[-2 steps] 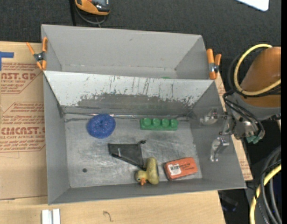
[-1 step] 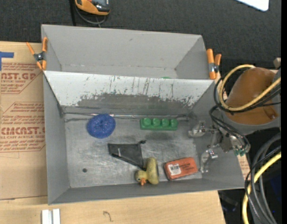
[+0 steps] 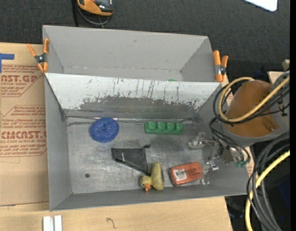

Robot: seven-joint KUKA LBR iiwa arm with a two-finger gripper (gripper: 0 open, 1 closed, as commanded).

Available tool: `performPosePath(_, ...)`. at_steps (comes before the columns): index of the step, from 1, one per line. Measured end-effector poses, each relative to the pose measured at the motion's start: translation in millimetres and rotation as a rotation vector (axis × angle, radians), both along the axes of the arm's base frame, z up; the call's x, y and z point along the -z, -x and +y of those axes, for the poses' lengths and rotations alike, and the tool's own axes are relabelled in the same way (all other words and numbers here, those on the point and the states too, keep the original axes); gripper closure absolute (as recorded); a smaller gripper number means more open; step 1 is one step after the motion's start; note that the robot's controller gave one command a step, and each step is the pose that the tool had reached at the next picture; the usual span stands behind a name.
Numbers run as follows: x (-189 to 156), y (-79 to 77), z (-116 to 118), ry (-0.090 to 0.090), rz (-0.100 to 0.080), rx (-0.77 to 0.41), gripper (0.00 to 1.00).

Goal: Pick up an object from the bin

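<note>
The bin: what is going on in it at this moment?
A robot arm reaches into the grey bin from the right. Its gripper hangs beside an orange packet near the front wall, not visibly holding it. A yellow duck, a black piece, a green block and a blue round thing lie on the floor.

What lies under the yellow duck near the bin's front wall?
The yellow duck rests on the grey bin floor, its upper end meeting the black wedge-shaped piece. Whether that piece's tip runs beneath it is covered.
</note>
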State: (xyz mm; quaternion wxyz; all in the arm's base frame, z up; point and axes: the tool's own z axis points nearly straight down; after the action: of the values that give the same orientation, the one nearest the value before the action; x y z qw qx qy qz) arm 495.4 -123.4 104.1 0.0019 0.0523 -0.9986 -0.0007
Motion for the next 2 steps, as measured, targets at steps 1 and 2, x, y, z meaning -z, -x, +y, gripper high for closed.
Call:
performPosePath(1,4.2,12.6,15.2,0.001,-0.006,-0.076,0.0)
performPosePath(2,29.0,2.5,14.4,0.003,-0.021,-0.045,0.0)
